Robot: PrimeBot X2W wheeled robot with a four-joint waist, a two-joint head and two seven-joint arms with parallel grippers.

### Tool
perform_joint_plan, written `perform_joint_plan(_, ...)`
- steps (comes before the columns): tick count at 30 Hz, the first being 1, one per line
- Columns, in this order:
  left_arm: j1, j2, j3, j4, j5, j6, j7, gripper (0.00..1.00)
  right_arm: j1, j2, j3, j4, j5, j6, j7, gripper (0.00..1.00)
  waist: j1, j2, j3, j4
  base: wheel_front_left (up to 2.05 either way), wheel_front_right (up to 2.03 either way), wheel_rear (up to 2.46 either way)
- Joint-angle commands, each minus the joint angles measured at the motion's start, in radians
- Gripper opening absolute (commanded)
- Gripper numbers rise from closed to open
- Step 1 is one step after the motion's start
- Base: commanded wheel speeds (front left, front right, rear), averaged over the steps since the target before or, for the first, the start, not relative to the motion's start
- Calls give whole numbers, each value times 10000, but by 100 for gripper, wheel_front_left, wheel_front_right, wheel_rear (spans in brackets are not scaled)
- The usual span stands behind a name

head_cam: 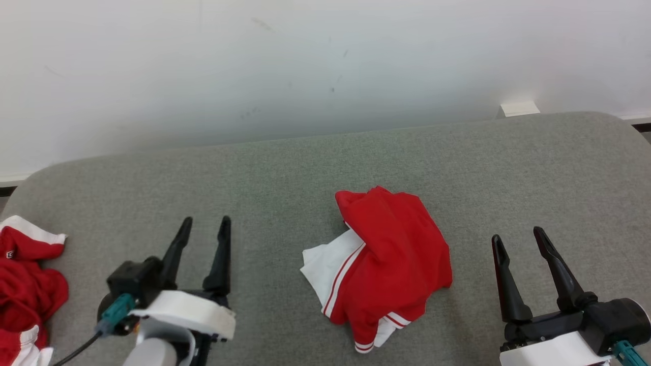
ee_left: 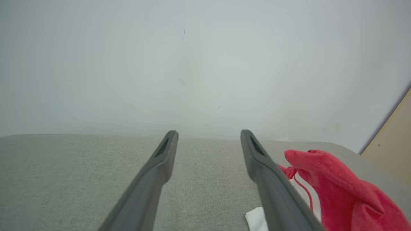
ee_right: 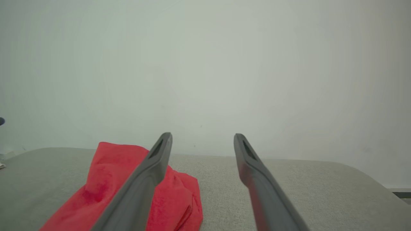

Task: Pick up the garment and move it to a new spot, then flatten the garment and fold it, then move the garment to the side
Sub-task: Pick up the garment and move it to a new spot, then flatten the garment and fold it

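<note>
The left pincer [head_cam: 206, 221] and right pincer [head_cam: 517, 235] gape open, holding nothing, either side of the crumpled red-and-white garment [head_cam: 396, 254] on the grey table [head_cam: 285, 173].

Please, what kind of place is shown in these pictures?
Probably an indoor test room for folding clothes. A grey cloth-covered table stands in front of a plain white wall, and a crumpled red and white garment lies on it, with another garment at its left edge.
</note>
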Motion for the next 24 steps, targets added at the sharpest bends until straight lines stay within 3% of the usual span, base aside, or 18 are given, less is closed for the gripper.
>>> perform_joint_plan(1,384,20,308,-261,292,53,-18,100,156,-34,-83,-29,-82,-18,9,100,0,-1,-48,64,0,0,0)
perform_joint_plan(5,1327,-208,1158,-852,854,39,-16,100,308,-34,-364,-71,-250,-18,9,100,0,-1,-157,194,0,0,0)
perform_joint_plan(10,2028,-767,1976,-1037,1232,-286,-16,100,718,-31,-697,-38,-204,-19,9,100,0,-1,-155,326,0,0,0)
perform_joint_plan(16,2158,-1203,2407,-832,1579,-701,-17,100,806,-34,-670,-5,-230,-19,9,100,0,-1,-93,275,0,0,0)
perform_joint_plan(24,1973,-1358,2587,-686,1850,-1030,-17,100,563,-34,-506,-39,-160,-19,9,100,0,-1,-11,157,0,0,0)
